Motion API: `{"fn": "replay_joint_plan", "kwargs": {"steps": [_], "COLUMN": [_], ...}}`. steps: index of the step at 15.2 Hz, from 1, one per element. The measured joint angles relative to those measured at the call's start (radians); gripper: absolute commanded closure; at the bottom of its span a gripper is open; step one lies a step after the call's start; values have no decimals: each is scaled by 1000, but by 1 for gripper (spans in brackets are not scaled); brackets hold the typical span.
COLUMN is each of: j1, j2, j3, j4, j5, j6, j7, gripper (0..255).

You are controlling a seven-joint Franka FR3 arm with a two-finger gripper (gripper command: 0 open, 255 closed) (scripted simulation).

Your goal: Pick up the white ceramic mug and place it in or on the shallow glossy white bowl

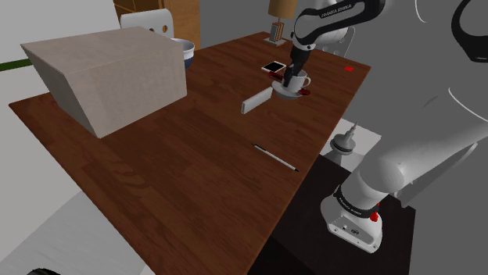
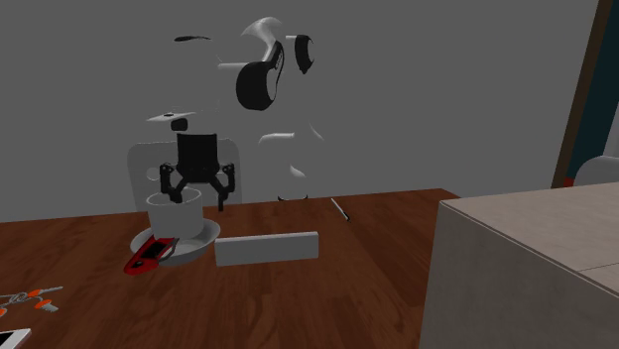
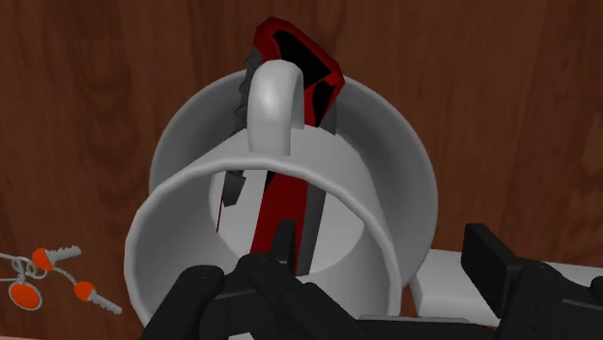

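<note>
Mug (image 3: 340, 217): greyish white, looped handle, upright in bowl (image 3: 401, 155)

Dark brown wooden table (image 1: 195, 172): plank grain is seen, with a low sheen. Plain white handled mug (image 3: 280, 106) and shallow white bowl (image 3: 401, 145): both are rendered smooth and matt; ceramic cannot be confirmed. Red-and-black object (image 3: 295, 48): smooth, hard-looking. All-black gripper (image 2: 196, 201): matt. Big grey-beige box (image 1: 117, 74): matt, faintly mottled; its material cannot be determined.
</note>
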Motion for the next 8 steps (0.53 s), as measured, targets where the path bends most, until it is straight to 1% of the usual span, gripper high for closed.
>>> {"fn": "replay_joint_plan", "kwargs": {"steps": [3,8], "j1": [0,0], "j2": [0,-46], "j3": [0,8], "j4": [0,68], "j5": [0,-9], "j6": [0,-112], "j7": [0,6], "gripper": [0,0]}}
